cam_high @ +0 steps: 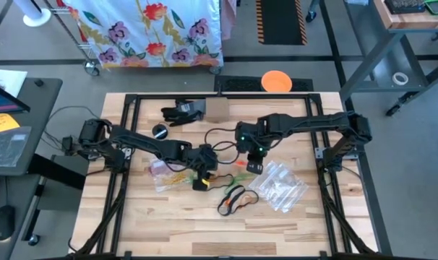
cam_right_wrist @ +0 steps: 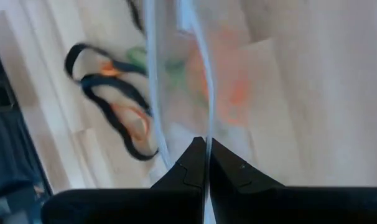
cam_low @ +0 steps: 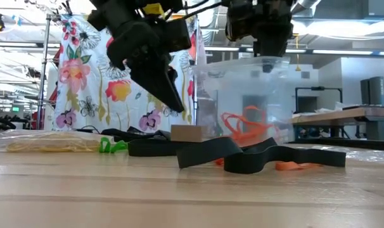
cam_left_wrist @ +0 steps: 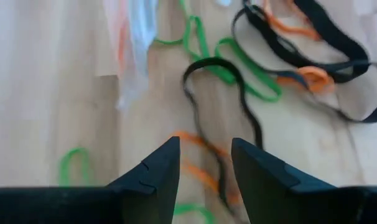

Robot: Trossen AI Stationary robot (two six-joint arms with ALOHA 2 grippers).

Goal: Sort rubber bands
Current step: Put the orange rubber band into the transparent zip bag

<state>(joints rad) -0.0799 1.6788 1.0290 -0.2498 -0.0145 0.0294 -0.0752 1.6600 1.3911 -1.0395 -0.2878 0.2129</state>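
Observation:
Loose rubber bands lie on the wooden table: black and orange loops (cam_high: 233,198) (cam_left_wrist: 313,68), green ones (cam_left_wrist: 238,68) (cam_low: 113,145), and a thin black one (cam_left_wrist: 223,93). My left gripper (cam_high: 202,180) (cam_left_wrist: 205,165) hovers open, slanting down over an orange band (cam_left_wrist: 198,171), clear of the table in the low view (cam_low: 176,101). My right gripper (cam_high: 254,166) (cam_right_wrist: 207,155) is shut on a clear plastic bag (cam_low: 243,101) holding orange bands. A second clear bag (cam_high: 165,173), holding yellow bands, lies flat left of my left gripper. My right gripper pinches the clear bag's upper edge (cam_right_wrist: 204,134) between its two fingers, coming steeply from above. The bag hangs below the fingers with orange bands (cam_low: 246,123) in its lower part. Whether its lower end rests on the table, I cannot tell.
A small cardboard box (cam_high: 217,110), a black object (cam_high: 183,112) and a round black piece (cam_high: 160,131) stand at the table's far side. A black frame rail (cam_high: 125,144) borders the wooden top. Bare wood (cam_high: 226,235) lies toward the near edge.

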